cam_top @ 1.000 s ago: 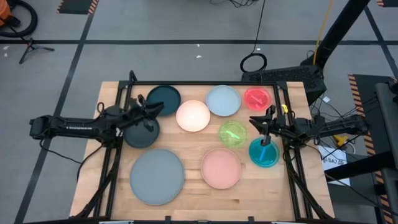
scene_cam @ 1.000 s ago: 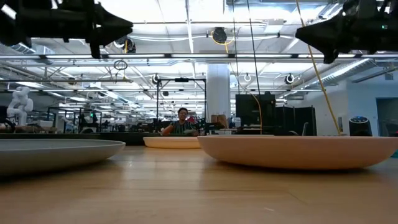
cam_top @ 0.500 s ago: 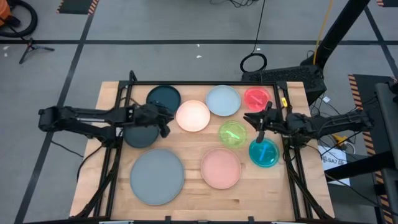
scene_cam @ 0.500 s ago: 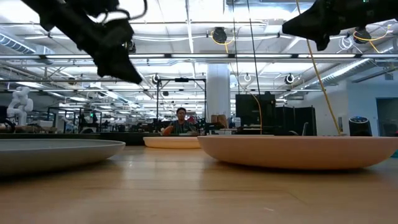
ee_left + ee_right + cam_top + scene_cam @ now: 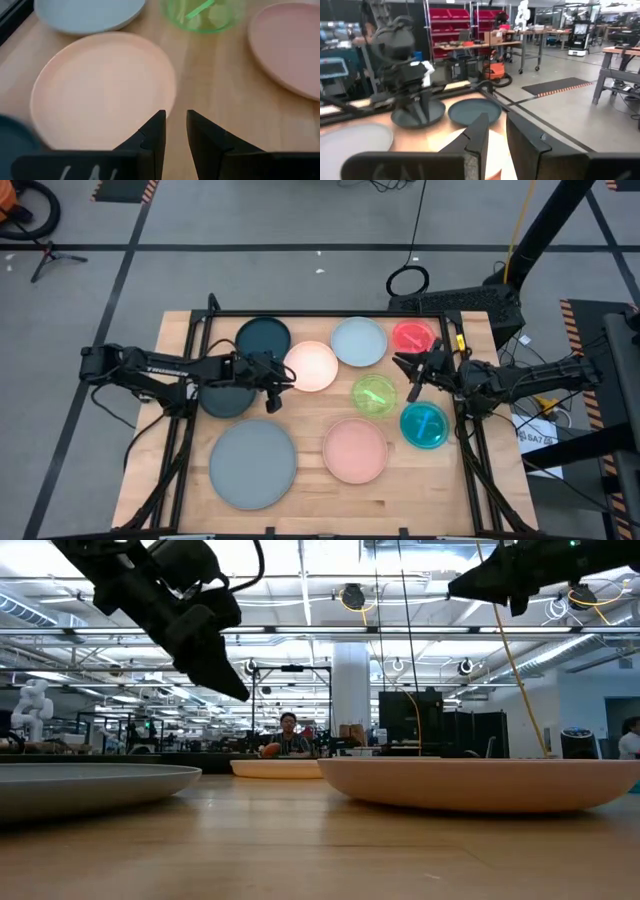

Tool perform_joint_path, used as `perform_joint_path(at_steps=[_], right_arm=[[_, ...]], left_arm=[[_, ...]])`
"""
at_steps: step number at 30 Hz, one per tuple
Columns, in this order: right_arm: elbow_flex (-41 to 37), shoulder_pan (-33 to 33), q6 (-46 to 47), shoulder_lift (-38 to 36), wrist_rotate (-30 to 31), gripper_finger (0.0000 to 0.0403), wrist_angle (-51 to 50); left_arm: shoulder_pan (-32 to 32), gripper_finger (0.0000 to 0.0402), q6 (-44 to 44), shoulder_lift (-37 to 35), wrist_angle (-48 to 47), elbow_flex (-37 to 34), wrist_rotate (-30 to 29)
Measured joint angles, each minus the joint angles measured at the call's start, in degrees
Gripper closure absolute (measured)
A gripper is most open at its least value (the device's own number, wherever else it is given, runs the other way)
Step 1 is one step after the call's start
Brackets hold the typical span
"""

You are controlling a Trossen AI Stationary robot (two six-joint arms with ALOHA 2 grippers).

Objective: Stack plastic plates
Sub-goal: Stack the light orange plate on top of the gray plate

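Meanwhile the left claw [image 5: 283, 377], its fingers narrowly parted and empty, has swung in from the charcoal plate [image 5: 226, 395] to the cream plate [image 5: 312, 365] beyond, while the right claw [image 5: 407, 372], likewise empty, hovers between green plate [image 5: 374, 394] and red plate [image 5: 413, 337], so nothing is stacked on the tabletop [image 5: 310, 480] yet

Wood table [image 5: 180, 480], person [image 5: 289, 736] in bkgd

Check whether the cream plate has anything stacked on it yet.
Bare. The cream plate lies flat on the table with nothing on it; the left gripper hovers at its edge, fingers slightly apart and holding nothing.
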Motion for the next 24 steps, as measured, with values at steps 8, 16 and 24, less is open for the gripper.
perform_joint_path(at_steps=[8,16,24], right_arm=[[1.66,-0.44,-0.39,0.09,-0.14,0.0342,-2.4],[1.66,-0.54,-3.31,0.07,-0.17,0.0342,-1.23],[1.66,-0.57,-4.02,0.22,-0.17,0.0342,-1.12]], left_arm=[[-4.72,0.0317,0.7,0.93,5.54,0.01,-0.09],[-7.64,0.0317,1.64,2.82,9.52,0.04,-0.38],[-7.07,0.0317,-0.02,4.6,10.12,0.08,-0.78]])
